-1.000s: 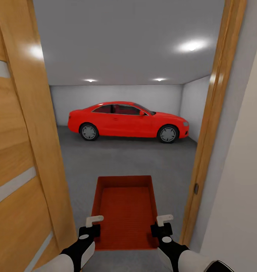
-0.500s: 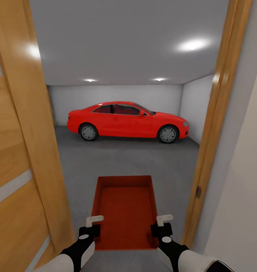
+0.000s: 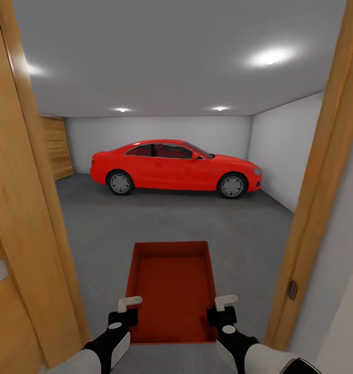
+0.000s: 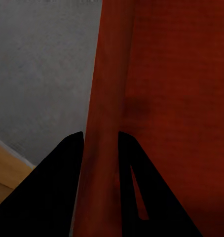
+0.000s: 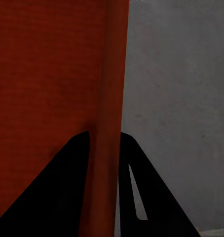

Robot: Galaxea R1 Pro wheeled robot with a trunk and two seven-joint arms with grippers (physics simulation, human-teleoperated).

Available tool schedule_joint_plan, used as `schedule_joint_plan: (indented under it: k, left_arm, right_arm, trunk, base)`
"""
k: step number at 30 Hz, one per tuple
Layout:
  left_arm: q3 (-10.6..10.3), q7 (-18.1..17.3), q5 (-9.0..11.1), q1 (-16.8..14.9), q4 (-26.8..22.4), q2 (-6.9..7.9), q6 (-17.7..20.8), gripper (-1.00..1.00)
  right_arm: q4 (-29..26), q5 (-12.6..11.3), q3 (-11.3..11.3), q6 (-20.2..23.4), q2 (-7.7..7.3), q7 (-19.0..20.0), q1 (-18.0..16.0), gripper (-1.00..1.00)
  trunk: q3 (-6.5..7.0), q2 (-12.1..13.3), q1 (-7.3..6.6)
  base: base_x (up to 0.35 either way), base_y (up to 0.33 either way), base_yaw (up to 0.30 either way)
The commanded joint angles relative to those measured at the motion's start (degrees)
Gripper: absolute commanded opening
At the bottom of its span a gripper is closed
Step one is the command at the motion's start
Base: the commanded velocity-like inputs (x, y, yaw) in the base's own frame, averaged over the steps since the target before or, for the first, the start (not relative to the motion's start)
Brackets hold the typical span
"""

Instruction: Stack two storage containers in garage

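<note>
And here we are at the threshold: the robot stands in a light wood door frame [image 3: 311, 208], looking straight into the garage, with one orange-red, thin-walled rectangular storage container [image 3: 172, 291] carried out in front, held level above the grey concrete floor [image 3: 161, 218]. The left end effector [image 3: 125, 311] is clamped on the bin's left wall, and the left wrist view confirms it, dark fingers [image 4: 62, 187] pinching either side of that red wall [image 4: 104, 123]. The right end effector [image 3: 222, 310] does the same on the right wall, fingers [image 5: 67, 187] closed around the rim [image 5: 109, 98]. So, by my reading, the carry is nearly over for this bin but nothing is set down yet: it still has to clear the doorway and go onto the concrete, and the second bin has yet to be stacked on top. Call it somewhere short of halfway. The count: one container in sight, empty inside; one glossy red coupe car [image 3: 174, 166] parked across the far wall; two end effectors, both gripping; four ceiling lights glowing overhead; and a wood-panelled surface [image 3: 57, 150] at the far left corner.
</note>
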Motion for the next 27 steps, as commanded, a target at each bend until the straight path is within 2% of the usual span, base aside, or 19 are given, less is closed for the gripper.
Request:
schedule_joint_plan:
  k: [1,7,27]
  left_arm:
    - [1.01,2.32,-0.37,-0.01,-0.07,-0.03,-0.32,-1.00]
    - [1.03,2.32,-0.37,-0.01,-0.07,-0.05,-0.34,-1.00]
    - [0.86,2.32,-0.37,-0.01,-0.07,-0.06,-0.38,-1.00]
  right_arm:
    - [-0.25,0.16,-4.71,0.11,0.30,1.99,-0.04,-1.00]
    - [-0.25,0.16,-4.71,0.11,0.27,1.99,-0.04,-1.00]
    - [-0.25,0.16,-4.71,0.11,0.29,1.99,-0.02,-1.00]
  trunk:
    - [-0.03,-0.04,0.05]
    - [-0.03,-0.04,0.05]
    - [-0.03,-0.04,0.05]
  base:
    - [0.320,0.039,0.000]
    - [0.238,0.032,0.000]
    - [0.042,0.043,0.000]
